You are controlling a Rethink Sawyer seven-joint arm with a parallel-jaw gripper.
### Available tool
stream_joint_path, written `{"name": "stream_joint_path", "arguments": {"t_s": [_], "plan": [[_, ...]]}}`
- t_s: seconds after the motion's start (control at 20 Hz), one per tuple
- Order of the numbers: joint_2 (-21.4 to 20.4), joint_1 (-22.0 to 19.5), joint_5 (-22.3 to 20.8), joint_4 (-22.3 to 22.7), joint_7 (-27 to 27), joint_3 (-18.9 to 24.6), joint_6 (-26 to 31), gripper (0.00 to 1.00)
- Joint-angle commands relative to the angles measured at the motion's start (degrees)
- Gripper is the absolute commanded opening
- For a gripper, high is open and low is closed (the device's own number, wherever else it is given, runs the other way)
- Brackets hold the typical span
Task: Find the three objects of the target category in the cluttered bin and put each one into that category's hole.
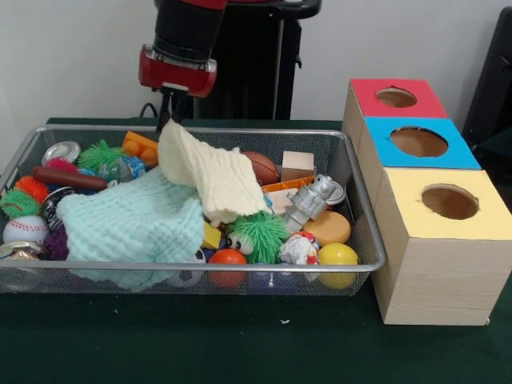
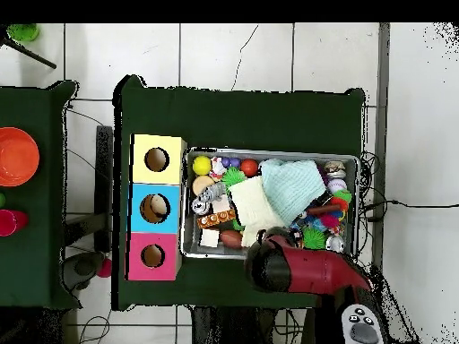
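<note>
The cluttered bin point(image 1: 364, 228) is a shallow silver wire-mesh basket full of toys; it also shows in the overhead view point(image 2: 269, 153). My gripper point(image 1: 170, 116) hangs over its far side, shut on the top corner of a cream cloth point(image 1: 210, 172), which is lifted and drapes down over the toys. A mint cloth point(image 1: 132, 220) lies beside it, covering the toys beneath. In the overhead view the red arm point(image 2: 300, 269) hides the gripper; the cream cloth point(image 2: 255, 208) and the mint cloth point(image 2: 294, 188) show. Three wooden boxes carry holes: red point(image 1: 396, 98), blue point(image 1: 418, 142), yellow point(image 1: 450, 202).
Visible toys include a green spiky ball point(image 1: 260, 232), an orange ball point(image 1: 228, 260), a yellow ball point(image 1: 338, 256), a silver robot toy point(image 1: 312, 198), a baseball point(image 1: 24, 230) and a brown sausage point(image 1: 68, 178). The boxes stand right beside the bin on the green table point(image 1: 240, 344).
</note>
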Motion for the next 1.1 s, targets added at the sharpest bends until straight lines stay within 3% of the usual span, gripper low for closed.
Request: {"name": "stream_joint_path", "arguments": {"t_s": [0.05,0.35,0.65,1.1], "plan": [[-3.2,-2.0,-5.4,-3.8,-7.1,6.4,8.2,0.00],[-4.2,-5.5,-7.5,-2.7,-6.8,8.9,8.2,0.00],[-6.7,-11.5,-10.7,-1.7,-11.8,13.1,9.9,0.00],[-8.1,-19.9,-13.5,-1.6,-14.7,19.7,12.1,0.00]]}}
